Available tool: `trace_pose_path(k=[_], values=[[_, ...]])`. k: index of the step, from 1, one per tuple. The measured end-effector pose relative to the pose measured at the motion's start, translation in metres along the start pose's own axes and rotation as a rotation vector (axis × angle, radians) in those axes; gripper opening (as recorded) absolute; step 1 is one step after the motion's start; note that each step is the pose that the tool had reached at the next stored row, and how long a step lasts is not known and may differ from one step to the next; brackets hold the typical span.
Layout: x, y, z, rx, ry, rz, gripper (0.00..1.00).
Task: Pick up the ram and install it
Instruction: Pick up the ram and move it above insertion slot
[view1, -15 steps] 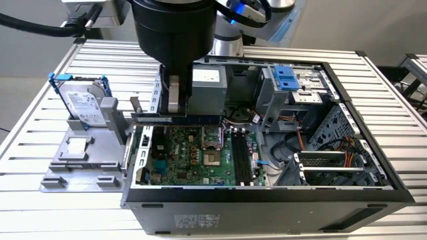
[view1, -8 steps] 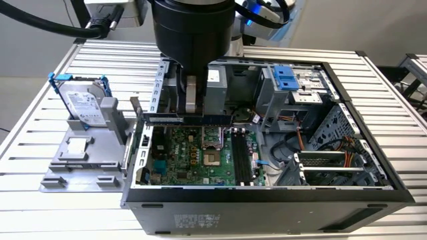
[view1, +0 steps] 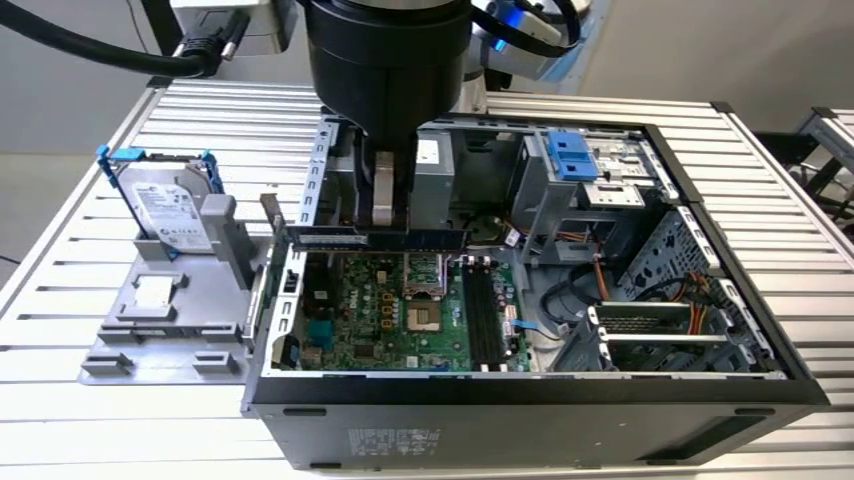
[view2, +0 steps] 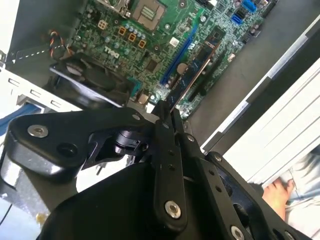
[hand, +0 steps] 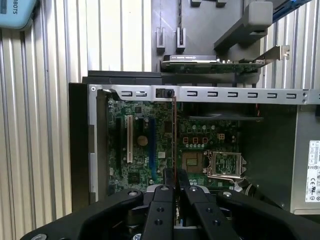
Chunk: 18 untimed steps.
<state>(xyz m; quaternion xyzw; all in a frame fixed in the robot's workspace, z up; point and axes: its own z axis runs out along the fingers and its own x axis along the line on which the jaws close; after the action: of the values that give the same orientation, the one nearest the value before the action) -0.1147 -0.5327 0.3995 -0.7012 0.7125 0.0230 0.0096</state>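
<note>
The gripper (view1: 384, 224) is clamped shut on the ram (view1: 414, 239), its two dark flat fingers (view2: 164, 131) pressed against the stick's faces near its middle. The ram juts out from between the fingertips. In the second wrist view it is a thin, dark greenish-blue board (view2: 196, 69) with small chips along it. In the first wrist view it shows edge-on as a fine line (hand: 174, 131).

The stick hangs clear above the green motherboard (view1: 387, 315), inside the open computer case (view1: 534, 395), well away from the case's far wall. In the exterior view it lies crosswise to the long black slots (view1: 482, 315), which sit apart from it on the board toward the exterior view's right. A square metal processor socket (view1: 422, 290) lies between.

The case is dark sheet metal with a perforated rim (hand: 225, 94). It rests on a ribbed aluminium table (view1: 80, 300). To the exterior view's left, a silver hard drive (view1: 171, 210) in a blue bracket leans on a grey plastic stand (view1: 160, 320), well away from the gripper.
</note>
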Motion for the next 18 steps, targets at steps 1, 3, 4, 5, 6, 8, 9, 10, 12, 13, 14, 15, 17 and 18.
trace_pose_path(k=[1,3,4,5,6,8,9,10,12,13,14,15,17,18], values=[[0.0,0.0,0.0,-0.0001,-0.0003,0.0,0.0],[0.0,0.0,-0.0001,-0.0001,-0.0009,0.0,0.0],[0.0,0.0,0.0,-0.0001,-0.0014,0.0,0.0],[0.0,0.0,0.0,-0.0001,-0.0016,0.0,0.0],[0.0,-0.0021,-0.0001,-0.0008,-0.0015,0.0,0.0],[-0.0001,-0.0112,-0.0002,-0.0049,-0.0015,0.0,0.0],[-0.0002,-0.0157,-0.0003,-0.0067,-0.0015,0.0,0.0],[-0.0003,-0.0202,-0.0004,-0.0085,-0.0015,0.0,0.0],[-0.0004,-0.0292,-0.0006,-0.0115,-0.0014,0.0,0.0],[-0.0005,-0.0337,-0.0007,-0.0125,-0.0012,0.0,0.0],[-0.0006,-0.0384,-0.0007,-0.0133,-0.0011,0.001,0.0],[-0.0007,-0.0426,-0.0008,-0.0141,-0.001,0.001,0.0],[-0.0008,-0.0519,-0.0009,-0.0156,-0.0006,0.001,0.0],[-0.0009,-0.0566,-0.001,-0.0164,0.0,0.001,0.0]])
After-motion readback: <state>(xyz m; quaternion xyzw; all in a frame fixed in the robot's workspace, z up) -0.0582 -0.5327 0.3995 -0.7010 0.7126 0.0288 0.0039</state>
